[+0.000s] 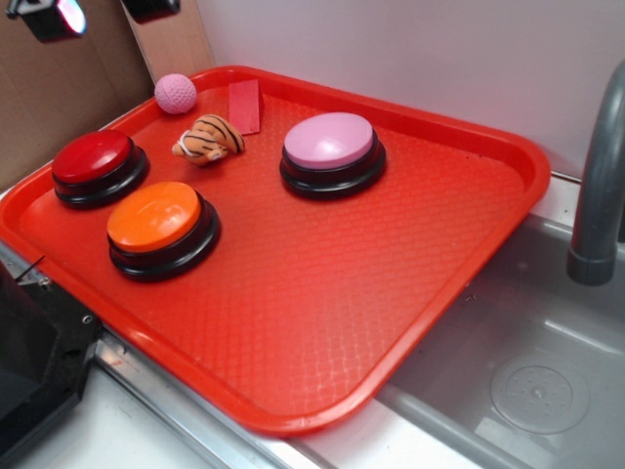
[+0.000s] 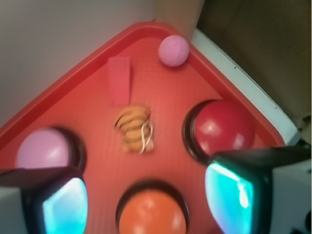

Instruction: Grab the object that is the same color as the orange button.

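Note:
The small orange striped plush tiger (image 1: 208, 139) lies on the red tray (image 1: 322, 293), between the red and pink buttons and just beyond the orange button (image 1: 156, 219). In the wrist view the tiger (image 2: 133, 128) lies ahead of the orange button (image 2: 152, 213), which sits between my fingers. My gripper (image 2: 151, 195) is open and empty, high above the tray over the orange button. Its two fingertips show at the top left edge of the exterior view (image 1: 98, 12).
A red-topped button (image 1: 95, 160) and a pink-topped button (image 1: 330, 143) stand on the tray. A pink dimpled ball (image 1: 176, 93) and a flat red piece (image 1: 245, 106) lie at the far corner. A sink with a grey faucet (image 1: 598, 186) is to the right.

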You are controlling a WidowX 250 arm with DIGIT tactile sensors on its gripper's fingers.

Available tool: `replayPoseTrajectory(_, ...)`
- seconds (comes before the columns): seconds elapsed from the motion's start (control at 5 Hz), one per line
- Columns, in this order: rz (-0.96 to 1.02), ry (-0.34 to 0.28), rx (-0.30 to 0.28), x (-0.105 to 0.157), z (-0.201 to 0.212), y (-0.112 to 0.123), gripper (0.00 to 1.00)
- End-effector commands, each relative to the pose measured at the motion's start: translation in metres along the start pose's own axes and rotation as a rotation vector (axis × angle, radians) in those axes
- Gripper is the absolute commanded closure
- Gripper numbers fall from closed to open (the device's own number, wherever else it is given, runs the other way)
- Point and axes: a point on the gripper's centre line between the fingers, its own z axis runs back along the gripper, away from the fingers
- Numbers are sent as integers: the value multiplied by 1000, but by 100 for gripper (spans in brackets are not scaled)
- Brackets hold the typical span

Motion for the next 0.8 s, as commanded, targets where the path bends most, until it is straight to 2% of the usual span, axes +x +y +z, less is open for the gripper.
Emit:
replayPoseTrajectory(0.0, 144, -110, 24, 29, -50, 5, 0)
replayPoseTrajectory(0.2, 167, -150, 61, 35, -82, 1, 0)
replayPoseTrajectory(0.4, 162, -141, 42, 36, -107, -3, 0)
replayPoseTrajectory(0.6, 123, -106, 6, 35, -123, -9, 0)
